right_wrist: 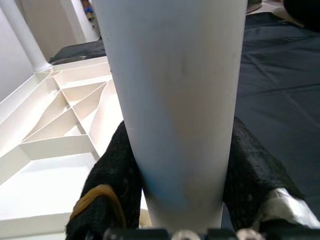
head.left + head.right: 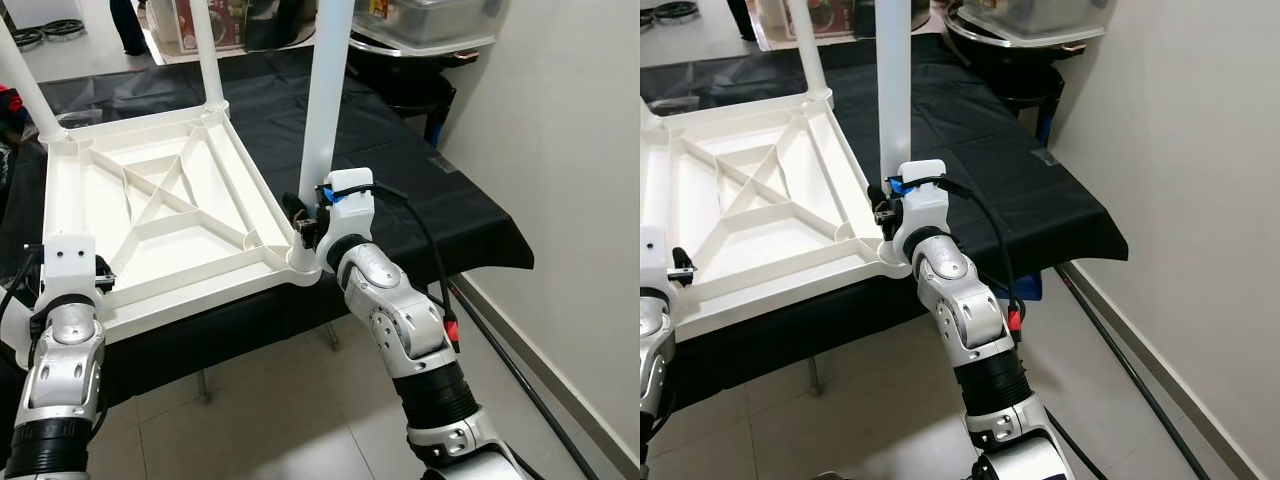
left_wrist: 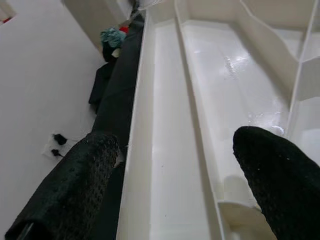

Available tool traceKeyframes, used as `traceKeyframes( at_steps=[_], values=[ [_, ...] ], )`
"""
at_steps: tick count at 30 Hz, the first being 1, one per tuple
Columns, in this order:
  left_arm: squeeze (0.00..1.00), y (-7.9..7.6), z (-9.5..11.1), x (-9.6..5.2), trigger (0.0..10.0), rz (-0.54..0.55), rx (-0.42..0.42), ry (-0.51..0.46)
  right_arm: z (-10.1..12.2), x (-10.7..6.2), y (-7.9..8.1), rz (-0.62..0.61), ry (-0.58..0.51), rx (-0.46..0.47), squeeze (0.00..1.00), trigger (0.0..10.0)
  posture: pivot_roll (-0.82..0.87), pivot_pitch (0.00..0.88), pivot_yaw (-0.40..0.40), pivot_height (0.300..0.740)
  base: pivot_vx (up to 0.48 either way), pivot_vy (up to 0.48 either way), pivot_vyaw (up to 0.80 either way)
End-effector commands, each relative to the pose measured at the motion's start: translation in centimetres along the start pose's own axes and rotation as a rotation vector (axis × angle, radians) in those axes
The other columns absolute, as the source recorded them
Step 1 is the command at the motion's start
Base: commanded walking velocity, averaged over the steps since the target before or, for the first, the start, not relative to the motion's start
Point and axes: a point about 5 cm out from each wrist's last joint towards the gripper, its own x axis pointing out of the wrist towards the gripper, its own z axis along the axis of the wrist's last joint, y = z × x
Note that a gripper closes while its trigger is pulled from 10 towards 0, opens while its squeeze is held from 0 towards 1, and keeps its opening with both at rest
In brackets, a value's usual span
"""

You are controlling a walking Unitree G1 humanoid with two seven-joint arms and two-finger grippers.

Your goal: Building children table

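We pinch the white leg (image 1: pixel 175 100) between the right gripper (image 2: pixel 308 222) fingers to seat it upright in its corner socket, while the left gripper (image 3: pixel 175 185) fingers straddle the inverted table's rim (image 3: pixel 150 150), spread, to steady it.

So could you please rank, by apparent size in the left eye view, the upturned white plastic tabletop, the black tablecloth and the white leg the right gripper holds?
1. Black tablecloth, largest
2. Upturned white plastic tabletop
3. White leg held by the right gripper

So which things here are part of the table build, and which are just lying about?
Part of the job:
- upside-down white tabletop
- white leg at its near corner, right gripper shut on it
- two fitted legs at the far corners
- left gripper, jaws open astride the tabletop's edge

Lying about:
- black cloth
- clear container
- black cable on the floor
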Motion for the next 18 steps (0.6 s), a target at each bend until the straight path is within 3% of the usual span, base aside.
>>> traceKeyframes(
  at_steps=[1, 2, 3, 5, 6, 12, 13, 14, 18],
  values=[
    [0.0, 0.8, -0.9, 0.1, 10.0, -0.005, 0.023, 0.023, 2.4, -0.8, -2.1, -0.13, -0.133, 0.1, 0.0, 10.0, 0.1, 0.06, -0.04, 0.74, 0.0, 0.0, 0.0],
    [0.0, 0.5, -0.7, 0.1, 10.0, -0.021, 0.018, 0.012, 2.4, -0.8, -2.1, -0.129, -0.131, 0.102, 0.0, 10.0, 0.1, 0.06, -0.04, 0.74, 0.0, 0.0, 0.0],
    [0.0, 0.0, -0.5, 0.0, 10.0, -0.051, 0.008, -0.001, 2.5, -0.8, -1.9, -0.125, -0.135, 0.104, 0.16, 10.0, 0.11, 0.059, -0.038, 0.74, 0.0, 0.0, 0.0],
    [0.0, -0.3, -0.3, -0.1, 10.0, -0.069, 0.001, -0.008, 2.5, -0.8, -1.9, -0.121, -0.137, 0.106, 0.16, 10.0, 0.11, 0.059, -0.038, 0.74, 0.0, 0.0, 0.0],
    [0.0, -0.7, 0.0, -0.2, 10.0, -0.093, -0.006, -0.024, 2.6, -0.8, -1.7, -0.112, -0.144, 0.109, 1.0, 10.0, 0.11, 0.056, -0.041, 0.74, 0.0, 0.0, 0.0],
    [0.0, -1.9, 1.3, -0.5, 10.0, -0.145, 0.004, -0.091, 2.8, -0.8, -1.2, -0.078, -0.161, 0.145, 1.0, 10.0, 0.1, 0.05, -0.04, 0.74, 0.0, 0.0, 0.0],
    [0.0, -2.2, 1.7, -0.5, 10.0, -0.155, 0.006, -0.11, 2.8, -0.8, -1.0, -0.061, -0.163, 0.162, 0.57, 10.0, 0.1, 0.049, -0.039, 0.74, 0.0, 0.0, 0.0],
    [0.0, -2.5, 2.1, -0.6, 10.0, -0.168, -0.002, -0.128, 2.8, -0.9, -0.7, -0.033, -0.163, 0.178, 0.0, 10.0, 0.1, 0.048, -0.041, 0.74, 0.0, 0.0, 0.0],
    [0.0, -3.0, 2.8, -0.7, 10.0, -0.191, -0.013, -0.161, 2.8, -1.0, -0.3, -0.007, -0.159, 0.2, 0.0, 10.0, 0.1, 0.05, -0.039, 0.74, 0.0, 0.0, 0.0]
  ],
)
